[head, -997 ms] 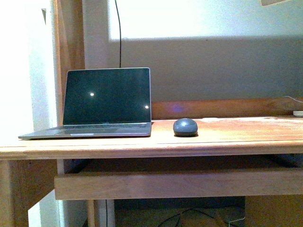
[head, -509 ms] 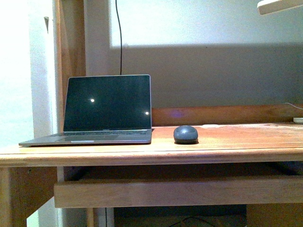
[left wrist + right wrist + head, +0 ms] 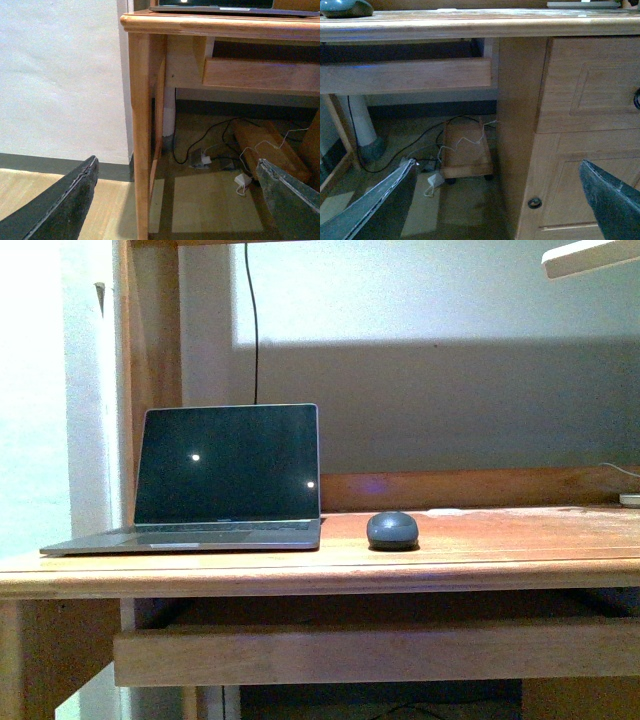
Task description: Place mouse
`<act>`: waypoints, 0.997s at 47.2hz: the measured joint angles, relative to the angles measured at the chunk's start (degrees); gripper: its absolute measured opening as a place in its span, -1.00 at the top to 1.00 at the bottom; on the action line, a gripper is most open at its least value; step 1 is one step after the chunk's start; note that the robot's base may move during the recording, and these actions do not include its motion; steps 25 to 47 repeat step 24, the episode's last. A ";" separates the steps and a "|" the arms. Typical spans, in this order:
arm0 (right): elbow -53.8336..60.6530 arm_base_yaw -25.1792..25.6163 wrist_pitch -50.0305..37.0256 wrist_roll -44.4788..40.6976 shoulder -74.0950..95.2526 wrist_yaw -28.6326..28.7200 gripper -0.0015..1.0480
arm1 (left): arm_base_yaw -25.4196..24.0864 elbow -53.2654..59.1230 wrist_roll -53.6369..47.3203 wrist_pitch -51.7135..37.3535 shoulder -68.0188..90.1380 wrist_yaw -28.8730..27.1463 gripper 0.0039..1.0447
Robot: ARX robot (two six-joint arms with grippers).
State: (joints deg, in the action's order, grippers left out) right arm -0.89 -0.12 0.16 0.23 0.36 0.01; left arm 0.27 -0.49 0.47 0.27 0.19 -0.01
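Observation:
The small dark grey mouse [image 3: 392, 530] lies on the wooden desk [image 3: 500, 550], just right of an open laptop [image 3: 225, 475] with a dark screen. The mouse also shows in the right wrist view [image 3: 346, 8] on the desk top. Neither arm shows in the front view. My left gripper [image 3: 180, 200] is open and empty, low beside the desk's front left leg [image 3: 140, 140], below the desk top. My right gripper [image 3: 500, 200] is open and empty, low in front of the desk's cabinet door [image 3: 585, 125], well below the mouse.
A pull-out shelf [image 3: 370, 650] hangs under the desk top. Cables and white adapters [image 3: 220, 160] lie on the floor under the desk, beside a low wooden trolley [image 3: 466, 152]. A black cord [image 3: 253, 330] runs up the wall behind the laptop.
The front view has shifted: desk, laptop and mouse now sit lower in the picture. The mouse keeps its place beside the laptop.

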 joint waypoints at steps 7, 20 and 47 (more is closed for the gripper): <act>0.00 0.00 0.00 0.00 0.00 0.00 -0.86 | 0.00 0.00 0.00 0.00 0.00 0.00 -0.86; 0.00 0.00 0.00 0.00 0.00 0.00 -0.86 | 0.00 0.00 0.00 0.00 0.00 0.00 -0.86; 0.00 0.00 0.00 0.00 0.00 0.00 -0.86 | 0.00 0.00 0.00 0.00 0.00 0.00 -0.86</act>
